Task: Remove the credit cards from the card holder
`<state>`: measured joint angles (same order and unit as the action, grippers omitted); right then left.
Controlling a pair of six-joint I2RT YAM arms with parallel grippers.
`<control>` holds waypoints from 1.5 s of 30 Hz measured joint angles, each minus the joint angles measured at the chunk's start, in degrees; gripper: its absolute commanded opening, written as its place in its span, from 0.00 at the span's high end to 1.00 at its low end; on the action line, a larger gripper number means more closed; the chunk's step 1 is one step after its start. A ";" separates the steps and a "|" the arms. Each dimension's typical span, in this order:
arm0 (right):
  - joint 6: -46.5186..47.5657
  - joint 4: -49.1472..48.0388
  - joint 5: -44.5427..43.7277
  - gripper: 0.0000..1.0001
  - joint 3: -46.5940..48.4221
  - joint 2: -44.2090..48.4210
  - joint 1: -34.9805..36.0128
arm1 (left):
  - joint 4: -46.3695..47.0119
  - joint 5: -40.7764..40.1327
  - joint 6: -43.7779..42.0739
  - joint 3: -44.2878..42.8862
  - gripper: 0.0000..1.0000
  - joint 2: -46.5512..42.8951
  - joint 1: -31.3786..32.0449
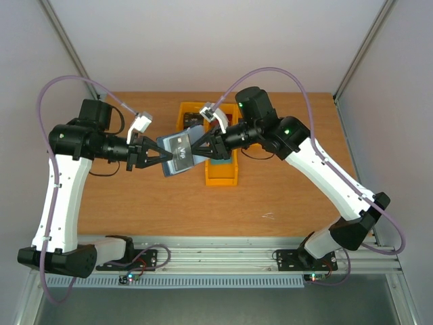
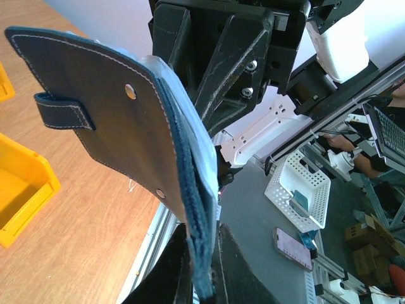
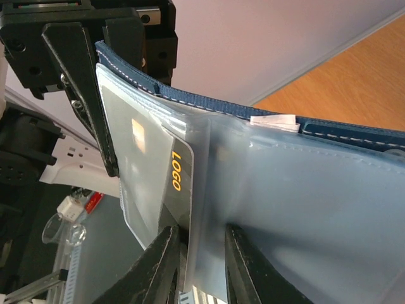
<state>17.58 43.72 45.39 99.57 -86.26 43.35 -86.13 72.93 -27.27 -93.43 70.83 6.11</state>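
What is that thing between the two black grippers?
An open dark navy-blue card holder, a slate-blue VIP card inside, spans from the left gripper to the right gripper above the wooden table; the top view shows it.

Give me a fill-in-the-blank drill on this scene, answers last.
1. The left gripper is shut on the navy ___.
2. Yellow lettering on the sleeved card reads ___.
3. The plastic bins are coloured ___.
Answers: card holder; LOGO; yellow.
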 measured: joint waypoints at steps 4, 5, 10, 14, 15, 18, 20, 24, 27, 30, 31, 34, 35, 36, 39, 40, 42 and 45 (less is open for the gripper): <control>-0.26 -0.15 0.96 0.80 0.35 -0.68 0.13 | -0.22 -0.26 -0.02 0.00 1.00 0.00 -0.02; -0.50 -0.55 1.60 0.81 0.35 -0.79 0.13 | -0.24 -0.26 -0.04 0.00 1.00 0.00 -0.02; -1.64 -2.21 5.25 0.87 0.35 -0.92 0.22 | -0.35 0.07 -0.24 0.00 1.00 -0.24 -0.02; -2.45 -2.56 7.87 0.99 0.33 -0.92 0.11 | -0.72 0.17 -0.22 0.02 1.00 -1.14 -0.02; -2.69 -2.64 8.55 0.99 0.33 -0.90 0.09 | -0.79 0.11 -0.22 0.00 1.00 -1.29 -0.02; -2.73 -2.69 9.55 0.99 0.00 -0.35 -0.02 | -0.83 0.02 -0.20 0.02 1.00 -1.38 -0.04; -2.71 -2.93 9.46 0.99 -0.46 0.15 -0.02 | -0.61 0.04 0.28 0.20 0.99 -1.42 -0.02; -2.69 -3.23 8.68 0.99 -1.11 0.85 -0.02 | 0.20 0.22 1.64 0.70 0.88 -1.46 0.04; -2.58 -3.28 8.24 0.99 -1.27 1.11 0.00 | 0.66 0.31 2.36 0.83 0.86 -1.46 0.13; -2.54 -3.26 8.20 0.99 -1.27 1.51 0.00 | 1.20 0.35 2.95 1.16 0.86 -1.46 0.13; -2.54 -3.23 8.20 0.99 -1.27 1.64 0.00 | 1.51 0.52 3.19 1.33 0.86 -1.49 0.13; -2.47 -3.15 8.02 0.99 -1.27 1.79 -0.02 | 2.01 1.03 3.76 1.62 0.91 -1.49 0.13; -2.38 -2.97 7.82 0.99 -1.27 1.79 -0.02 | 2.08 1.07 3.93 1.64 0.95 -1.49 0.13; -2.23 -2.62 7.45 0.99 -1.25 1.79 -0.02 | 2.19 1.14 4.24 1.66 0.99 -1.49 0.13; -1.57 -1.27 6.54 0.99 -0.92 1.79 -0.07 | 2.40 1.18 4.59 1.77 1.00 -1.49 0.20; -1.18 -0.61 6.25 0.99 -0.59 1.79 -0.07 | 2.60 1.14 4.61 1.81 1.00 -1.49 0.35; -0.55 0.31 5.51 0.99 -0.20 1.95 -0.26 | 2.84 1.18 4.74 1.84 1.00 -1.49 0.42; 0.13 1.27 4.98 0.99 -0.07 2.32 -0.48 | 3.04 1.18 4.79 1.86 1.00 -1.49 0.57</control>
<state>17.72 44.99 50.37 99.50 -83.94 42.87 -83.09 74.11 -22.48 -91.57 69.34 6.68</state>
